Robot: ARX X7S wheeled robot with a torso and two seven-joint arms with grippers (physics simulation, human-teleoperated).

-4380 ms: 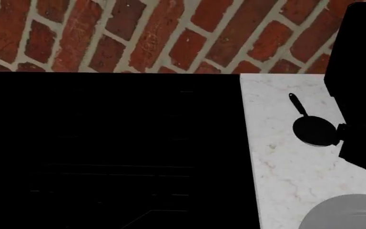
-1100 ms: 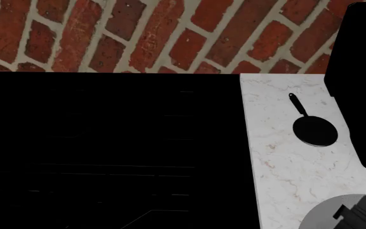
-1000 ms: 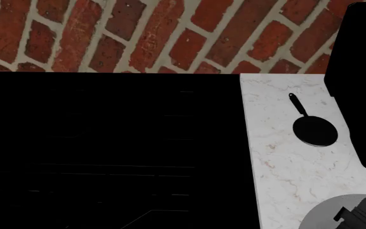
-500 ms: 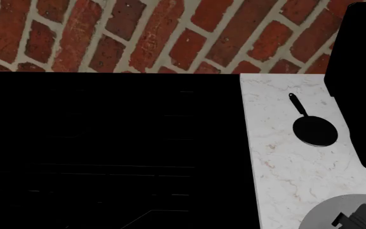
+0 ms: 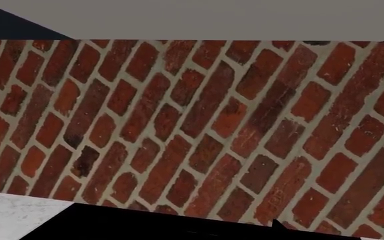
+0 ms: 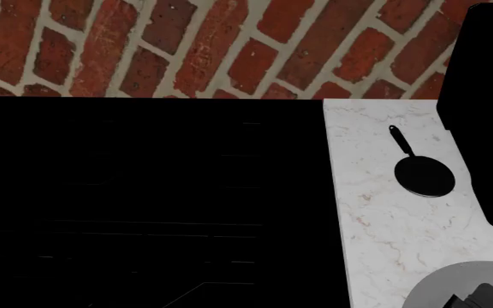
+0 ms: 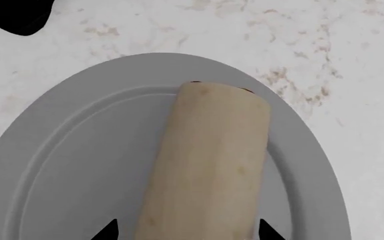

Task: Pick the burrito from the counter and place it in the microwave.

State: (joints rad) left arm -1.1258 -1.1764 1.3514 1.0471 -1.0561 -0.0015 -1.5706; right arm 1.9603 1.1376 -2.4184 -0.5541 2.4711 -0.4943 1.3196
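Right pincer (image 7: 185, 231) is hanging open, empty, straddling the burrito (image 7: 209, 165), whose long axis is running 12-to-6 between the fingertips (image 7: 108, 231).

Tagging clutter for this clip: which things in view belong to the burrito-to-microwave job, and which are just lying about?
Part of the job:
- burrito, lying on the plate
- counter
- right gripper, fingertips either side of the burrito, not closed on it

Just lying about:
- grey plate under the burrito
- small black pan on the counter
- black stove top
- brick wall
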